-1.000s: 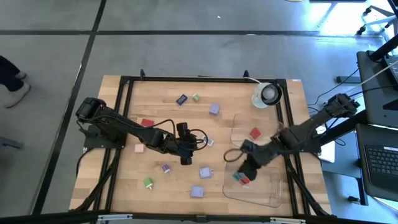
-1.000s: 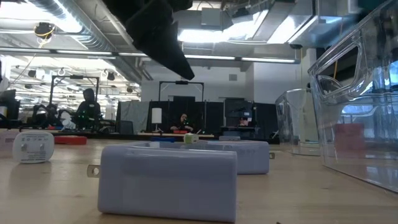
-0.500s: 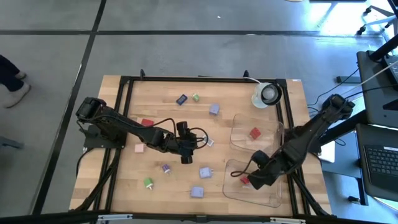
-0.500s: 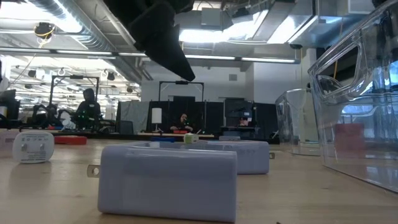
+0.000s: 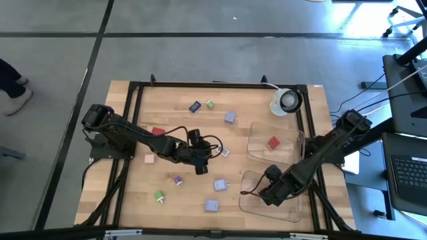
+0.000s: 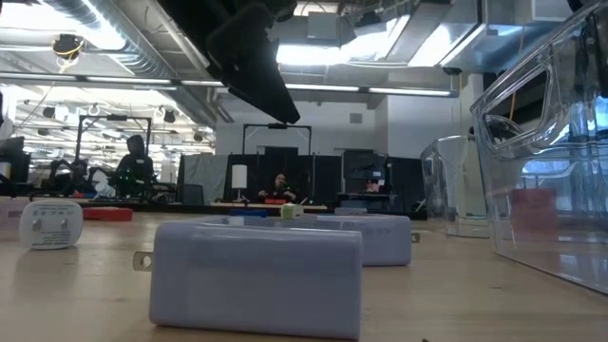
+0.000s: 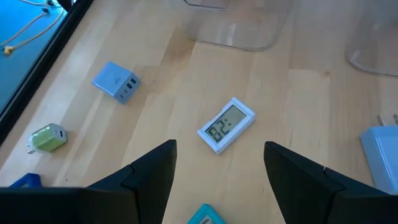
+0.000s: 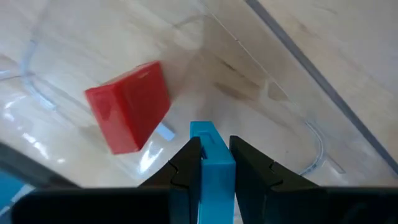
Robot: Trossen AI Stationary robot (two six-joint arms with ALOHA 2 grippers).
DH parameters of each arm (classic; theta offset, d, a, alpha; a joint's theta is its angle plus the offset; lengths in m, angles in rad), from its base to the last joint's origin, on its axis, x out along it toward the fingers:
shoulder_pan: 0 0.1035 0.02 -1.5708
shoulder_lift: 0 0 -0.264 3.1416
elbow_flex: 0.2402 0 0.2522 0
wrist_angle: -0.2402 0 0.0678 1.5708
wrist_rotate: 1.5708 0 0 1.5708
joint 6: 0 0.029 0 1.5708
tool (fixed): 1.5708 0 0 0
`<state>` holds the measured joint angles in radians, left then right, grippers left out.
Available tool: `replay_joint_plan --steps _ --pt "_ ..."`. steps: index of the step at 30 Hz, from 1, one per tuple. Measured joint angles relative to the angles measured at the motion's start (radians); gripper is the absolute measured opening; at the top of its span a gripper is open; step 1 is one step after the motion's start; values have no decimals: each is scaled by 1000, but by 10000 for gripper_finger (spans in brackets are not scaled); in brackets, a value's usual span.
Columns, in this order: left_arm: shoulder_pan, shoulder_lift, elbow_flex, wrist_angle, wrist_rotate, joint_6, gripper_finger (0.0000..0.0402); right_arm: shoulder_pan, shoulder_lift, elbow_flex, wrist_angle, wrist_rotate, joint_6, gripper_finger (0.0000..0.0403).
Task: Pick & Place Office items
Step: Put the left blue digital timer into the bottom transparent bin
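My right gripper (image 5: 267, 195) hangs over the near clear tray (image 5: 287, 212), shut on a teal piece (image 8: 210, 138). A red block (image 8: 129, 115) lies on the tray floor just beyond it. My left gripper (image 5: 199, 167) is open above mid-table. Its fingers are high above the table, short of a small white display piece (image 7: 226, 125) on the wood, without touching it. Other pieces lie flat on the table: lavender (image 5: 230, 117), blue (image 5: 194, 106), green (image 5: 159, 195), red (image 5: 157, 131), pink (image 5: 149, 159). Another red piece (image 5: 273, 143) sits in the far tray. My right gripper pinches the teal piece between its two fingers, and the piece's end (image 8: 205, 129) sticks out past the fingertips (image 8: 186, 158). The fingers point down into the near tray. Whether the piece rests on the tray floor, I cannot tell.
A tall white container with a dark top stands at the far right corner. The two clear trays fill the table's right side, and their tall walls (image 6: 551, 142) rise in the low view. Two lavender blocks (image 6: 256, 275) lie near the near edge. A black frame runs round the table.
My right gripper has moved toward the table's near edge over the near tray, and its arm has swung that way. It now covers the red block that showed beside it in the high view. The left arm has kept still.
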<state>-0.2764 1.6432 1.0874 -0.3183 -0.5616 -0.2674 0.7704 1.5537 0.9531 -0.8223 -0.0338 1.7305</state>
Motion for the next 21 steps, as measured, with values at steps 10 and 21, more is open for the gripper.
replay_joint_plan --steps 10,21 --pt "0 0 0 -13 13 -97 239 -5 5 0 20 -58 -63 107" --pt "4 0 0 -241 94 -418 245 -7 -2 0 21 -129 -74 229"
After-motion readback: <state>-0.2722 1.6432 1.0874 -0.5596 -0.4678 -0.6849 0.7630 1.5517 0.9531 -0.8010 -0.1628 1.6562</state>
